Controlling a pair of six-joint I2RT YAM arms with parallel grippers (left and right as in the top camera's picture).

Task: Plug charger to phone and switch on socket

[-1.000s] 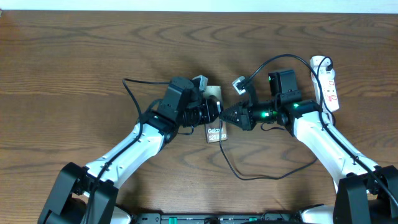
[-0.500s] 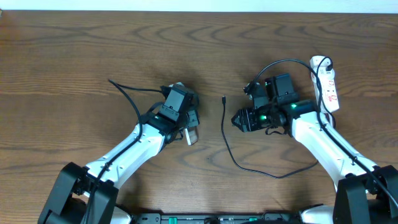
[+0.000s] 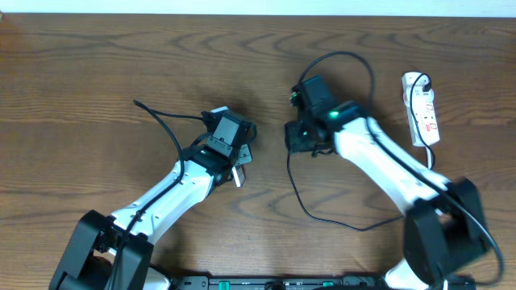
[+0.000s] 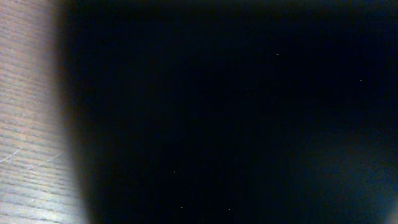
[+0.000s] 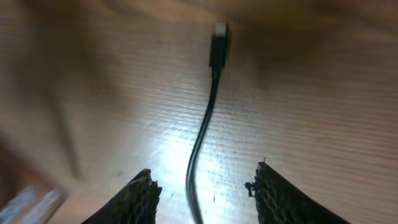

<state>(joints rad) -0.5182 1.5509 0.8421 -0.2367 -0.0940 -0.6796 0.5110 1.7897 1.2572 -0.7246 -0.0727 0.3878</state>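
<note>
- Our right hand (image 5: 205,196) is released. Its two fingers (image 5: 135,199) stand spread either side of the charger (image 5: 208,118) and touch nothing.
- The cable runs up between those fingers to the connector tip (image 5: 218,40), which lies flat on the table (image 5: 323,112) just ahead of them, with open wood on both sides.
- Our left hand (image 3: 237,161) is clenched on the phone (image 3: 239,175). The phone shows as a thin pale-edged sliver sticking out below the hand and a panel beside the fingers.
- A strip of wood separates the two hands, so they are apart.
- The socket (image 3: 422,109) lies well to the right of the right hand, near the table's right edge and well apart from the connector tip.
- The charger's slack curves toward the near edge, then passes under the right arm.
- The right arm reaches from the near right corner up and leftward, wrist bent down over the cable. The left arm rises from the near left corner toward the middle.
- The left wrist view is almost wholly black, with only a band of wood grain at its left.
- From overhead the right hand covers the connector tip, and the socket's switch is too small for us to read.
</note>
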